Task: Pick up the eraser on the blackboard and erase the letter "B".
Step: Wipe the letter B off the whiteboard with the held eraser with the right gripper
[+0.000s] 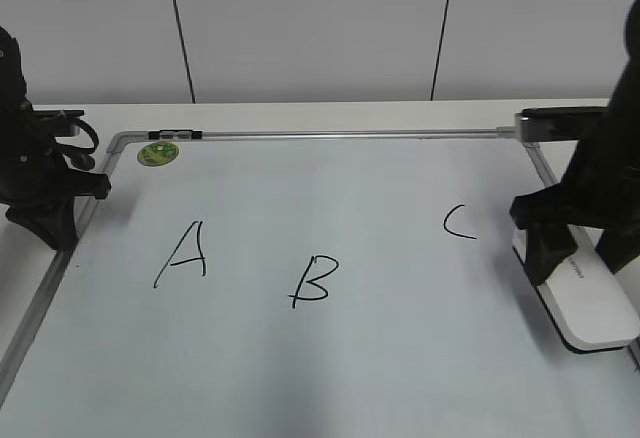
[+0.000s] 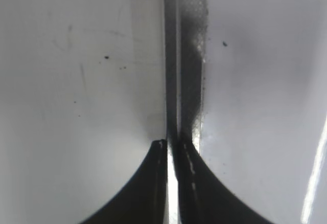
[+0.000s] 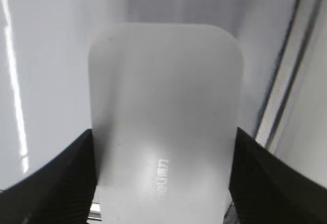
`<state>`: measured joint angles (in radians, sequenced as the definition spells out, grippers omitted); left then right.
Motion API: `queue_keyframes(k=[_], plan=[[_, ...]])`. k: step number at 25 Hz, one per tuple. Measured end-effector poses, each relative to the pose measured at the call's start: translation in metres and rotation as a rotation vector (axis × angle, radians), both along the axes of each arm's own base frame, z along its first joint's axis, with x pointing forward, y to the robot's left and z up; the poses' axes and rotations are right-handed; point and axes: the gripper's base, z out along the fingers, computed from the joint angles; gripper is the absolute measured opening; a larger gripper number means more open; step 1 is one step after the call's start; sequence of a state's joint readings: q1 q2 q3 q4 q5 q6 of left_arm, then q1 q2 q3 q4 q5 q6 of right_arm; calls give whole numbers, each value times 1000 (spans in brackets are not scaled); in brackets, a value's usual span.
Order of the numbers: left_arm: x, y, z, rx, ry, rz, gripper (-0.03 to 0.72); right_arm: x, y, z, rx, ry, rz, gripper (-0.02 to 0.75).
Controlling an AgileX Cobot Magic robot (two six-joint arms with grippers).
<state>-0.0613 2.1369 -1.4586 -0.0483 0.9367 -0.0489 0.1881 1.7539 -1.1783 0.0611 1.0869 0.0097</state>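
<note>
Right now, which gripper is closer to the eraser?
Right. The right gripper straddles the eraser at the board's right edge; the left gripper sits across the blackboard at its left frame.

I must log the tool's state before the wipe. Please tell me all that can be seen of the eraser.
The eraser is a white, smooth block that looks like plastic, with rounded corners, small grey lettering on top and a dark edge under it. It lies flat on the blackboard near the right frame, right of the "C". The right gripper straddles it, one finger against each long side; whether it grips firmly cannot be told.
</note>
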Motion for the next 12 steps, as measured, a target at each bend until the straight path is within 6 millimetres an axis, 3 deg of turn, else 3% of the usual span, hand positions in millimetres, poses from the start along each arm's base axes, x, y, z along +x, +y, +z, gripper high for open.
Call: queue_keyframes(k=[12], plan=[[0, 0, 0, -1, 2, 1, 24, 43, 80, -15, -16, 45, 194, 531]])
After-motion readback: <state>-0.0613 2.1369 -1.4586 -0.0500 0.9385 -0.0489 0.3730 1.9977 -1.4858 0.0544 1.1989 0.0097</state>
